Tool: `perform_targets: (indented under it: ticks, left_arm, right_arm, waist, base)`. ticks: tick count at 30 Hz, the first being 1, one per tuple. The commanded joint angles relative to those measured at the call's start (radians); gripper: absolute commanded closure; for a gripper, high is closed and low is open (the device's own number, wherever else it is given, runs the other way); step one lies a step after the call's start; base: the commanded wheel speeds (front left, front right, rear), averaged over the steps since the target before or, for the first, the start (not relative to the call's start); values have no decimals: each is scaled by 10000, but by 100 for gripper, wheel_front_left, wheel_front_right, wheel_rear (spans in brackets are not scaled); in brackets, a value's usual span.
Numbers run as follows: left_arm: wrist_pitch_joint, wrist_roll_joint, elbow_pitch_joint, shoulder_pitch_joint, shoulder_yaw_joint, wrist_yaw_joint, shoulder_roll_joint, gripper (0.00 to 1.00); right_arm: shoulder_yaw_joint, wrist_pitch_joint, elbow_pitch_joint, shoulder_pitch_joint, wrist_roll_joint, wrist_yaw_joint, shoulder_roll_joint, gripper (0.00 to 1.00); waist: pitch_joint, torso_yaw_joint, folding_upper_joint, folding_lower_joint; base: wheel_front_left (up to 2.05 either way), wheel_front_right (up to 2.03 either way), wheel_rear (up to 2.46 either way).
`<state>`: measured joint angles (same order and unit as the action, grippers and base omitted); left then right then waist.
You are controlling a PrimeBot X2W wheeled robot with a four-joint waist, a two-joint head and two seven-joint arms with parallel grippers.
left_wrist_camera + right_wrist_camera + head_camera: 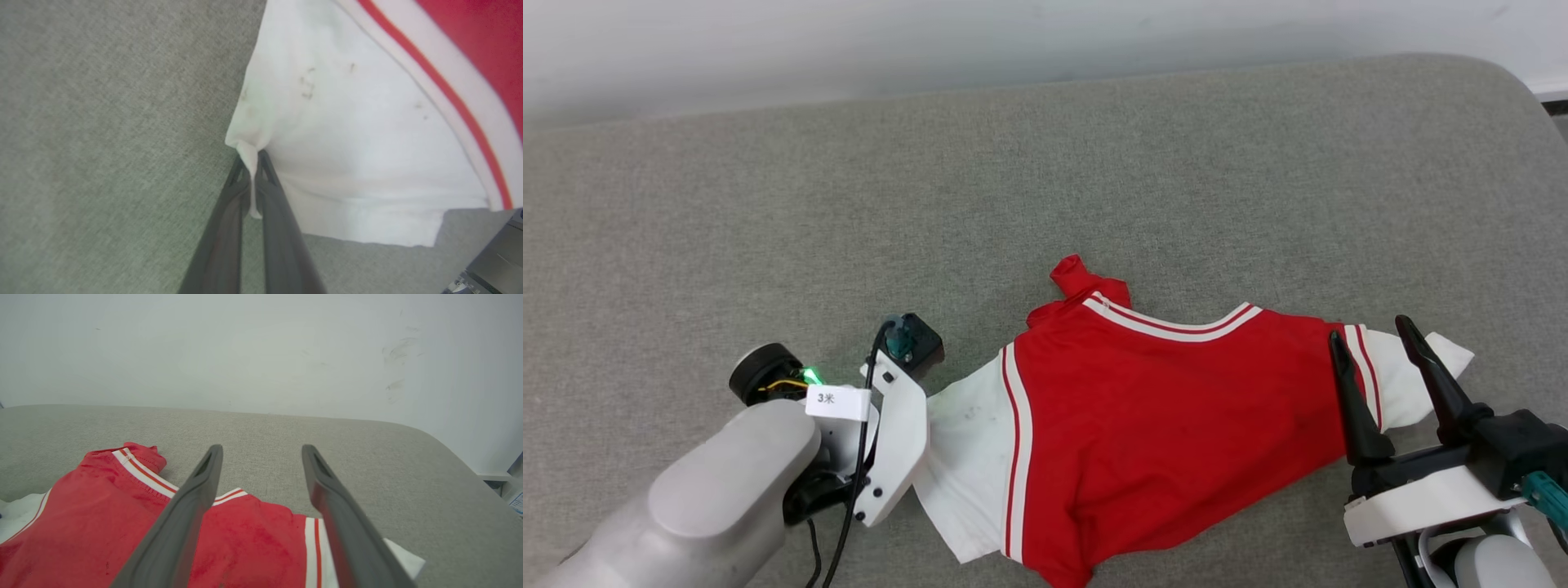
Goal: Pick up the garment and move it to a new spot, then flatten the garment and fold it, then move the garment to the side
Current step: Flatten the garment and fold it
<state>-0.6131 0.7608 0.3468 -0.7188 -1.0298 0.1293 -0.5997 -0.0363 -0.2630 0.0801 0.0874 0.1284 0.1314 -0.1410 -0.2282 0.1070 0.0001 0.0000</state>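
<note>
The left hand is clamping the red jersey by its white sleeve; the right hand is hanging spread apart; an arm tag is showing "3米".

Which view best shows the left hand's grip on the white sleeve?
The left wrist view: the left hand is shut on a fold at the edge of the white sleeve. In the head view the wrist mount covers the grip; the sleeve spreads beside it. The right wrist view catches a sliver of sleeve at its left edge.
</note>
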Motion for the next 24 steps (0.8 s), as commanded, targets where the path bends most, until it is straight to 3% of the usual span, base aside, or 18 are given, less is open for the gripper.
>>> perform_targets:
  ticks: [1,8,19,24]
  left_arm:
    - [197,-20,91,33,30,-4,47,100]
    - [1690,244,-3,79,986,-436,-376,100]
    - [2657,1244,345,1196,2260,-1428,-1692,100]
    - [2930,1590,863,1628,2534,-1683,-1914,100]
  right_arm:
    - [29,-25,21,35,-87,-14,28,0]
    - [210,-25,-7,-300,-138,-14,64,0]
    - [233,-26,-24,-385,-201,-14,-95,0]
    - [327,-26,119,-358,-270,-14,-173,0]
  waist:
    - [86,-57,-1,0]
    - [453,-368,-1,0]
    - [443,-703,-1,0]
    - [295,-728,-1,0]
  base:
    - [0,0,0]
    - [0,0,0]
    - [0,0,0]
    - [0,0,0]
